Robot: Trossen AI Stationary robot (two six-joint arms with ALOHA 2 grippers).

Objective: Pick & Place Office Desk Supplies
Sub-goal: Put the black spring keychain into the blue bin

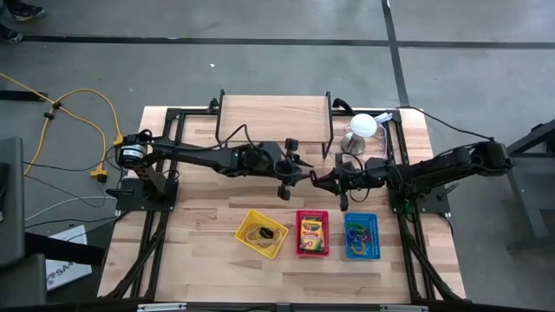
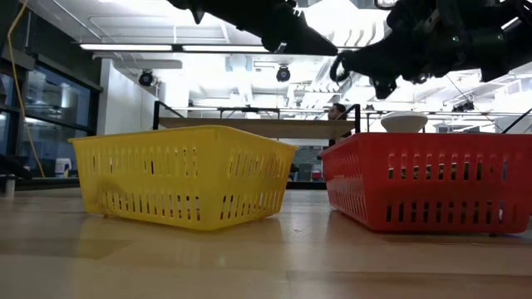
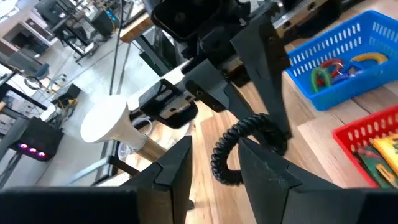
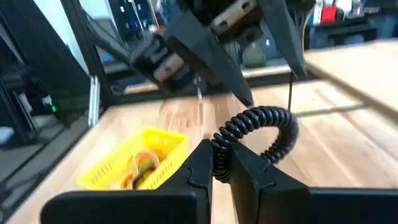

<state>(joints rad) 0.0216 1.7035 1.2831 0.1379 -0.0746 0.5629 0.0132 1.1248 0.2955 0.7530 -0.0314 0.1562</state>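
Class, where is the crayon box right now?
In the high view, the crayon box lies in the red basket, between the yellow basket and blue basket.

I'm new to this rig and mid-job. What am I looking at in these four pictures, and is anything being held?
Two dark robot arms work over a wooden table. One picture looks straight down, one looks level across the tabletop, and one comes from each wrist. Three baskets stand on the table. The yellow basket holds rubber bands, the red basket holds a crayon box, and the blue basket holds coloured rings. A white dome stands at the back. The arms meet mid-table. The right tool pinches a black coiled cord, and the left tool stands open around it.
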